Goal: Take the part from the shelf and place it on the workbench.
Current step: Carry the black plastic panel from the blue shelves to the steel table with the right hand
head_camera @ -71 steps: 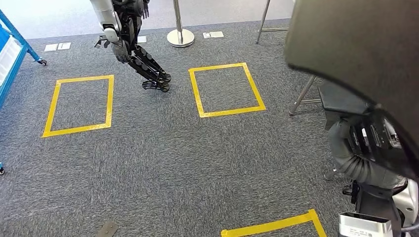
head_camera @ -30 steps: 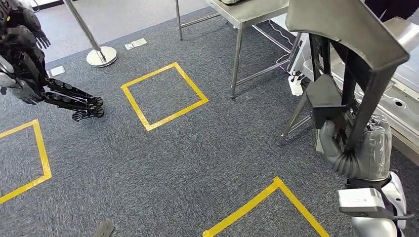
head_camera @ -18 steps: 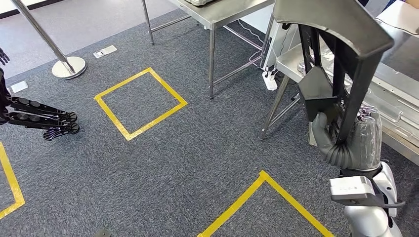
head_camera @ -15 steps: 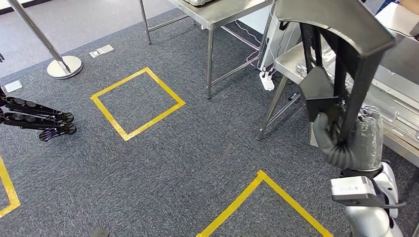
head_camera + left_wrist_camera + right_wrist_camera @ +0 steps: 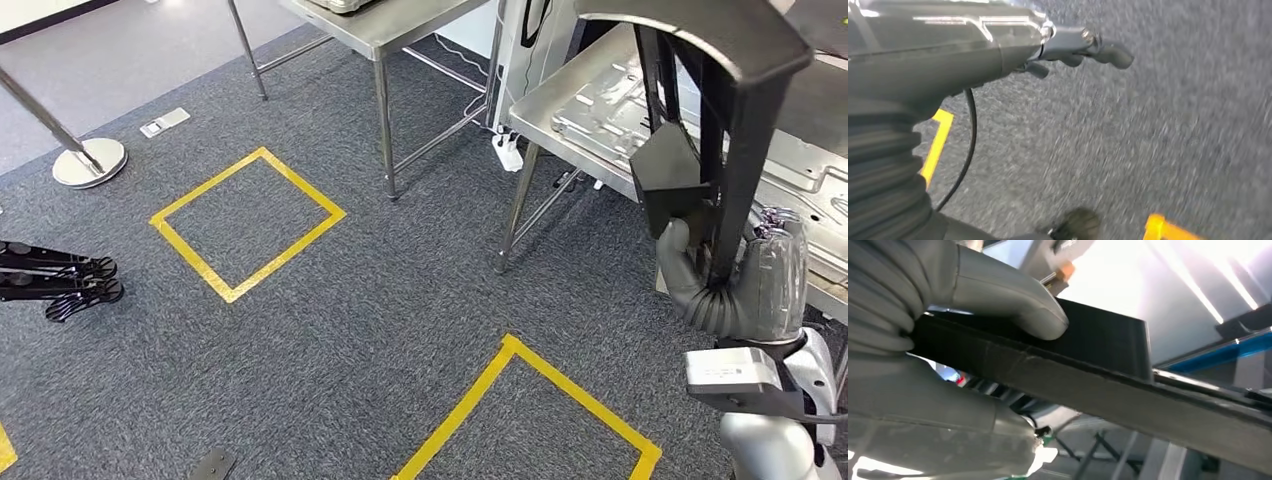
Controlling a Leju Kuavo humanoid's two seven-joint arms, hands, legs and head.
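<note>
My right hand point(image 5: 738, 288) is raised at the right of the head view and grips the part point(image 5: 700, 40), a large black piece with a curved top plate and thin struts running down into the hand. In the right wrist view the thumb point(image 5: 1008, 295) presses on the part's flat black edge point(image 5: 1098, 365). The workbench point(image 5: 560, 105), a steel table bearing a silver pressed sheet, stands just beyond the part at the upper right. My left hand point(image 5: 1083, 47) hangs over the carpet with its fingers stretched out and nothing in them.
A second steel table point(image 5: 400, 25) stands at the top centre, with a power strip point(image 5: 505, 150) on the floor between the tables. Yellow tape squares point(image 5: 245, 225) point(image 5: 530, 400) mark the grey carpet. Another robot's black feet point(image 5: 60, 282) and a stanchion base point(image 5: 90, 162) are at the left.
The camera has turned right: the tape squares and the other robot slid left, and the workbench has come in at the upper right. The part stays in my right hand.
</note>
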